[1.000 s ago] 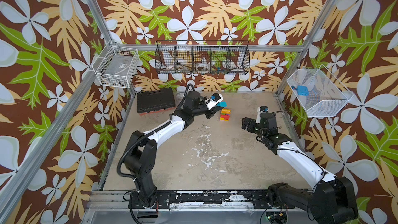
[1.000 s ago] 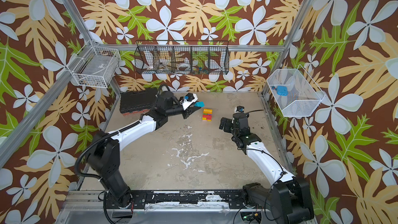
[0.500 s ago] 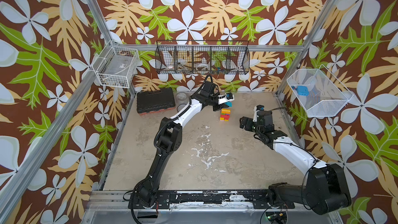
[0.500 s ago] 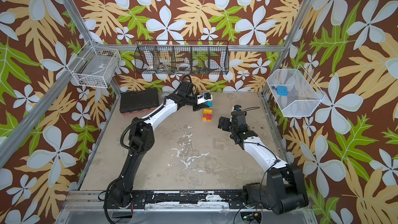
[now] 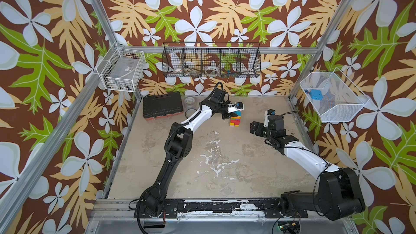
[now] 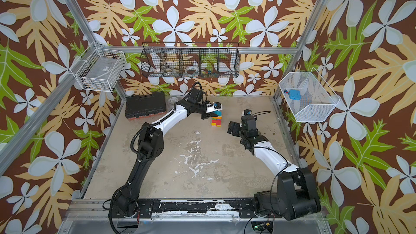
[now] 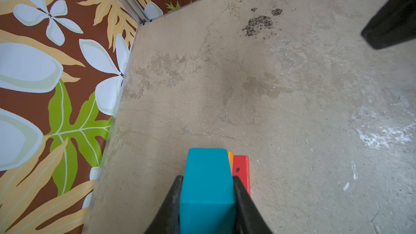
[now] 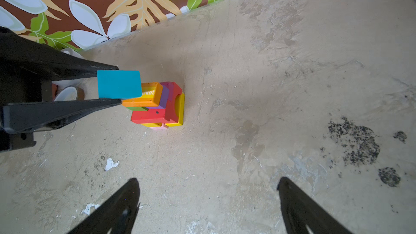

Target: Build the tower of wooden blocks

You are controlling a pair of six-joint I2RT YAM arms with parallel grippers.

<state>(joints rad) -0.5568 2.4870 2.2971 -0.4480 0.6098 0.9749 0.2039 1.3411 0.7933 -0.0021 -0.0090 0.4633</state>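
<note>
The left gripper grasps a smooth teal block with flat painted faces between its black tapered fingers and holds it just over the top of the tower; whether the two touch, I cannot tell. The tower stands near the back of the rough, stained beige table, a small uneven stack of glossy colours: yellow and pink lowest, red above, then green, purple and an orange brick with white letters. The right gripper is spread wide and empty over bare table, to the right of the tower.
</note>
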